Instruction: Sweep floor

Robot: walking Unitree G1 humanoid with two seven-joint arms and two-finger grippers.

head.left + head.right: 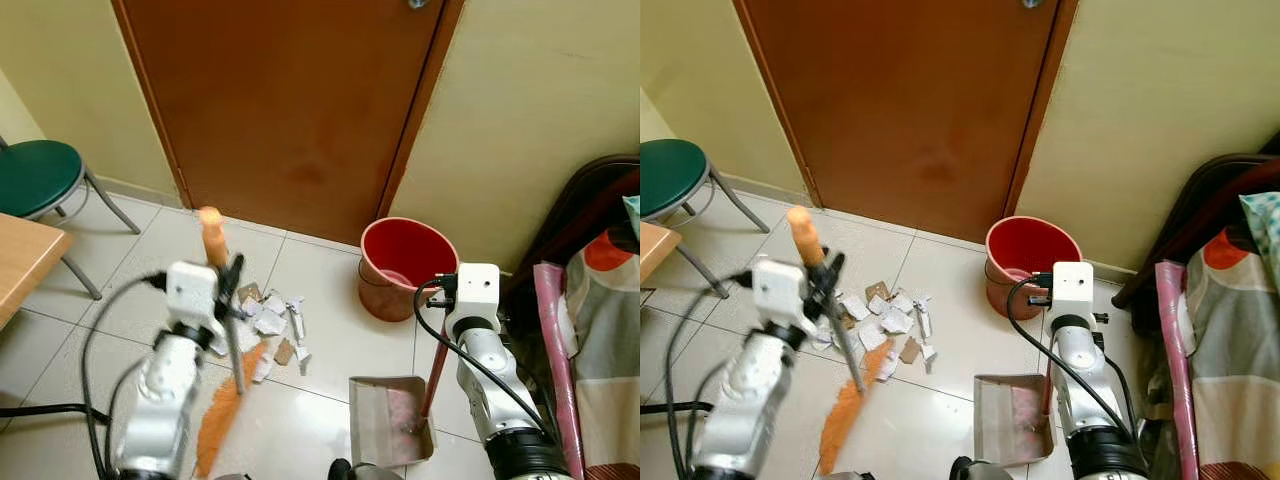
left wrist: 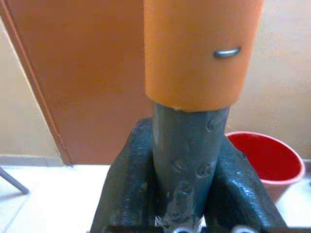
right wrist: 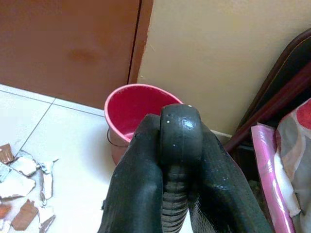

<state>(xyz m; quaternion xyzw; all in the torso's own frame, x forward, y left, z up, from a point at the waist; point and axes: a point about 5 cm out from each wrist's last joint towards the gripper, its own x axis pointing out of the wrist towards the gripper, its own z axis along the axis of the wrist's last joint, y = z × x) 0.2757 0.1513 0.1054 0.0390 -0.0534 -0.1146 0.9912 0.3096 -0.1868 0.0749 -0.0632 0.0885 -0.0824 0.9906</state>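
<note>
White floor tiles (image 1: 330,300); broom (image 1: 228,392), dustpan (image 1: 385,420) unlabelled.

- Broom (image 1: 225,340): orange grip on top, dark shaft, orange bristles on floor; leans tilted, just beside scraps.
- Scraps (image 1: 270,325): white/brown paper bits, loose pile on tiles.
- Dustpan (image 1: 385,425): grey, flat on floor, handle up.

brown door (image 1: 290,110), green stool (image 1: 35,175), wooden table (image 1: 20,262)

Glossy tiled floor (image 1: 330,300), torn paper scraps (image 1: 270,320), plastic bucket (image 1: 405,265)
</note>
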